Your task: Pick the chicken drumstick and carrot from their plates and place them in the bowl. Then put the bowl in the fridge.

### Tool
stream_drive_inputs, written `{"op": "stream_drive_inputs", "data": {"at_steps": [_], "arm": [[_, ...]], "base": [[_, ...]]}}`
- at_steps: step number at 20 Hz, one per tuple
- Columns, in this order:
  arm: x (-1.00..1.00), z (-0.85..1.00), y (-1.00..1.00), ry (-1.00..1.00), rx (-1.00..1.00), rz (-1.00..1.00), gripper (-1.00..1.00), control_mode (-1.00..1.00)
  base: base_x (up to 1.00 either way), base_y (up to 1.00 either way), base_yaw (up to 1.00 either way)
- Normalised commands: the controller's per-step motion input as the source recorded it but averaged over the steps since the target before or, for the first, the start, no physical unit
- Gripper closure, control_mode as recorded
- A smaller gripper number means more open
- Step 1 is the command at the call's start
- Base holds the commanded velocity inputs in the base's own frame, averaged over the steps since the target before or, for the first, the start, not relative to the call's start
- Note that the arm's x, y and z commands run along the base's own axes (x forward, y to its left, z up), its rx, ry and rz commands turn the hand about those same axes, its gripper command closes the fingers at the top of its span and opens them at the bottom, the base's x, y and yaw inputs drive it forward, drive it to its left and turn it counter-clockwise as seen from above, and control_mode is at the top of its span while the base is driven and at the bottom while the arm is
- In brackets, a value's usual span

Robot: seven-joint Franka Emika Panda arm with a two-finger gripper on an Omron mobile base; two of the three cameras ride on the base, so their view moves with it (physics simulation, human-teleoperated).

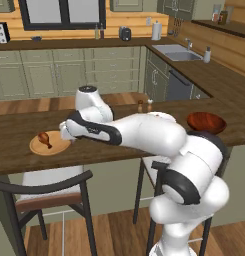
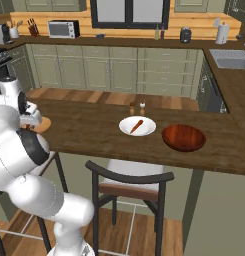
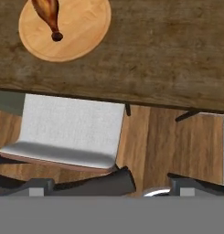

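Countertop lying closest below the hand camera, tool (image 3: 109, 185) hanging with its fingers spread wide apart and nothing between them.

The padded chair (image 3: 67, 132) is sitting tucked under the edge of the dark wooden counter (image 3: 168, 50), and the tool's dark fingertips (image 3: 38, 186) are rising at the bottom of the hand view above it. The chicken drumstick (image 1: 44, 138) is lying on the light tan wooden plate (image 1: 50, 144) near the counter's front edge, beside the arm's hand. The carrot (image 2: 137, 125) is resting on the white plate (image 2: 137, 126), with two small shakers (image 2: 137, 108) standing just behind it. The bowl (image 2: 183, 138) is sitting just beside the white plate, apart from it. No readable writing or labels are showing on any item.
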Motion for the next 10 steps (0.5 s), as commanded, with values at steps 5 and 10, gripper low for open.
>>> {"op": "stream_drive_inputs", "data": {"at_steps": [5,10], "arm": [[0.31,-0.2,0.34,0.07,0.0,0.09,-1.0,-1.0],[0.37,-0.24,0.23,0.0,-0.01,0.04,-1.0,-1.0]], "base": [[0.0,0.0,0.0],[0.0,0.0,0.0]]}}
